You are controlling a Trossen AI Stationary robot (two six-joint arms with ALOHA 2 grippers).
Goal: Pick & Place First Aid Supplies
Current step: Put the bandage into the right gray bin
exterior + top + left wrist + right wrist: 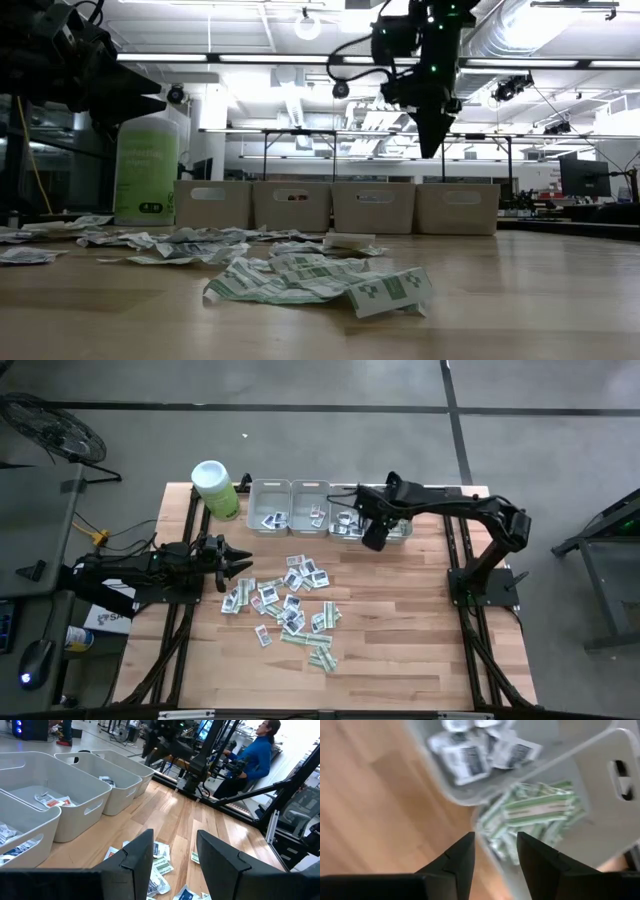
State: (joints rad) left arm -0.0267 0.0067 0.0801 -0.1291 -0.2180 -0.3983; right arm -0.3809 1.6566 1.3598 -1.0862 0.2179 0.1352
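Packets [290,603] are lying scattered on the table [400,640], just ahead of the left gripper [243,564], which is hovering open and empty. The right gripper [372,542] is hanging open, empty, over the bins [310,490].

**What the views hide or cut off**

In the right wrist view the green-and-white strips [535,815] and the white packets [475,750] in the grey bins [600,780] are smeared, so their prints cannot be read. From above, the right gripper [374,538] covers part of the bins just beneath it. In the level view the bin walls [373,208] hide all contents, and the left gripper [120,95] is a dark shape cut by the picture's edge. The packets on the bench [400,630] near the bins are too small from above for their markings to be told. The person [255,757] beyond the bins is cut off at the top edge.
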